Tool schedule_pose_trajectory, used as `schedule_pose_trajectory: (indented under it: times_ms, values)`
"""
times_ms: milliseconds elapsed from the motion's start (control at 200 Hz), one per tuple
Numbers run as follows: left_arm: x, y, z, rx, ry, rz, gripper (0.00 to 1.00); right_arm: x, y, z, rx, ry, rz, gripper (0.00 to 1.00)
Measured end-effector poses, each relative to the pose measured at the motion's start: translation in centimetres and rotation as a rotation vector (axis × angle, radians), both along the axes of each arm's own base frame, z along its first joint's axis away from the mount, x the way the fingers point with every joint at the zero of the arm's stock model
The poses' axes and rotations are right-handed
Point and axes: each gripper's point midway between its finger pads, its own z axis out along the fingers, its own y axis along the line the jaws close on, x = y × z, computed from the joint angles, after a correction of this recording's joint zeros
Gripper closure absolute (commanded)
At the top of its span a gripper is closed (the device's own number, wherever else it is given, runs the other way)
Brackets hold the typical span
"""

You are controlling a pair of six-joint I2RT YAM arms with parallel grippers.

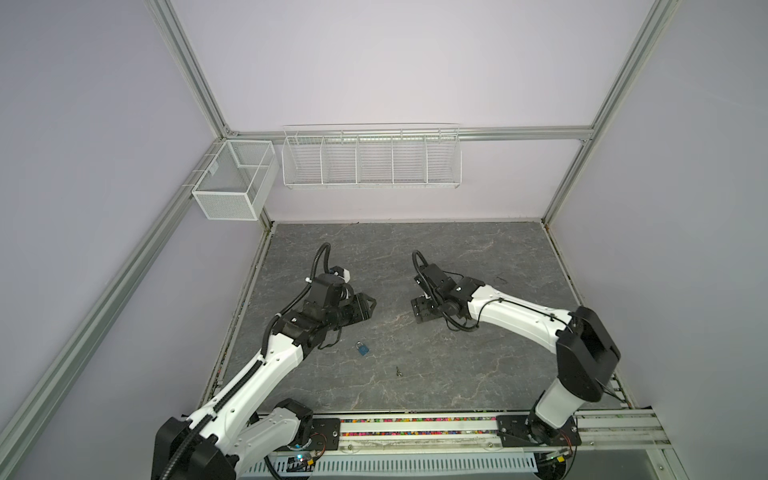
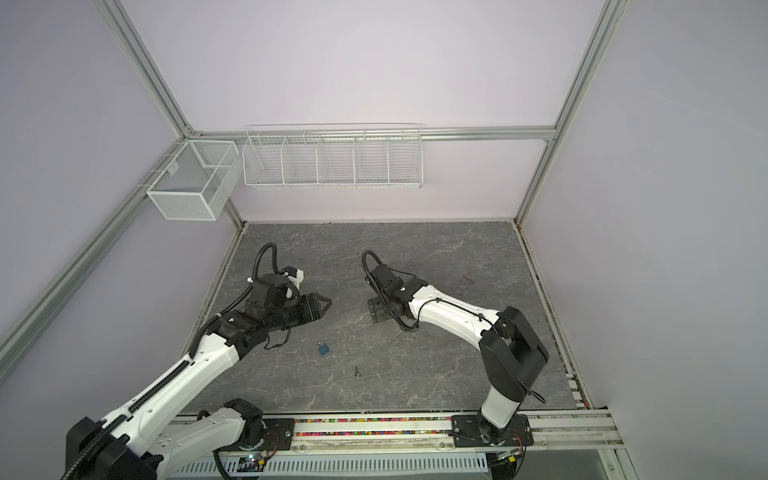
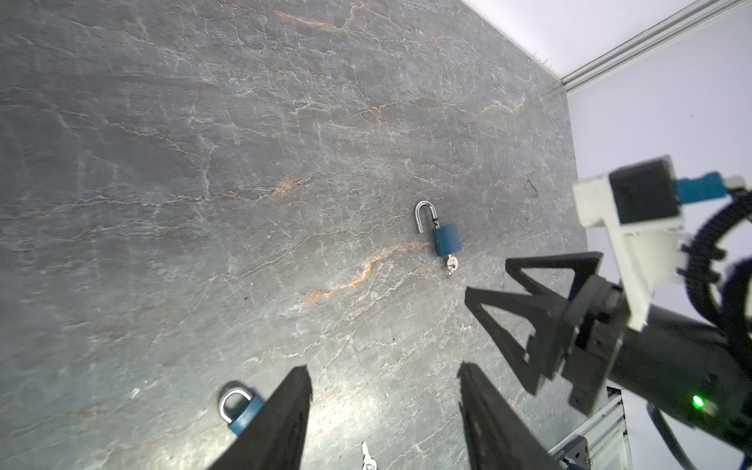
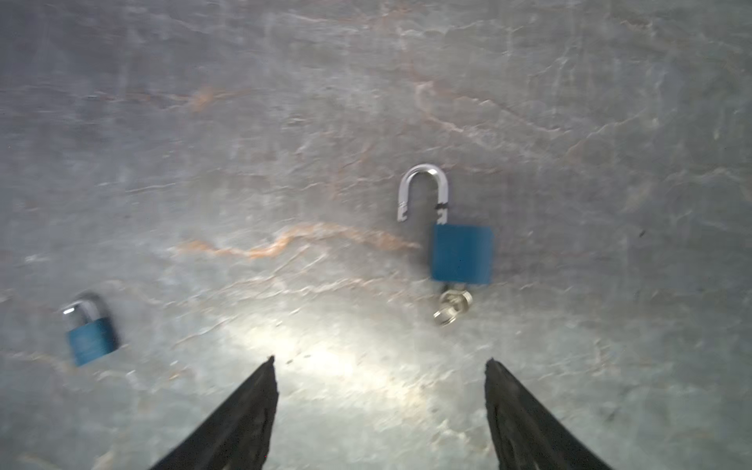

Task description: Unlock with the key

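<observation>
Right gripper (image 4: 380, 359), jaws apart and empty, is best withdrawn straight back, leaving the unlocked padlock (image 4: 462, 254) ahead undisturbed.

A matt blue padlock (image 4: 462, 254) with a glossy chrome shackle (image 4: 423, 183) and shiny metal key (image 4: 451, 305) on a grey, stone-look table (image 4: 285, 122) veined orange; white wire baskets (image 1: 370, 160) hang on dull aluminium rails (image 1: 519, 134).
</observation>
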Motion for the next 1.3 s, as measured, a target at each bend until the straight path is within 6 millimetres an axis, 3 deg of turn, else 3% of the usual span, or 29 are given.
schedule_pose_trajectory:
  times_ms: [215,380,500,630,765,935,1299]
  values:
    - [-2.2,2.3,-0.3,0.013,-0.017,0.057,0.4,-8.7,4.4,-2.2,-0.035,0.069,0.081,0.23]
    - [-3.4,3.5,-1.3,0.024,-0.01,0.089,0.39,-12.1,5.5,-4.2,-0.063,0.105,0.114,0.4]
    - [-3.6,3.7,-1.8,0.027,0.008,0.101,0.39,-13.1,5.2,-6.0,-0.086,0.133,0.138,0.55]
    - [-3.8,3.8,-2.4,0.026,0.026,0.106,0.39,-14.1,5.2,-7.1,-0.09,0.158,0.198,0.58]
    - [-3.9,3.9,-2.9,0.027,0.042,0.115,0.38,-14.6,6.4,-7.4,-0.072,0.158,0.266,0.6]
    - [-3.8,3.8,-3.0,0.022,0.039,0.118,0.38,-14.9,6.9,-8.9,-0.095,0.17,0.31,0.7]
    - [-3.6,3.7,-3.2,0.023,0.04,0.118,0.38,-14.8,7.2,-8.9,-0.099,0.157,0.342,0.85]
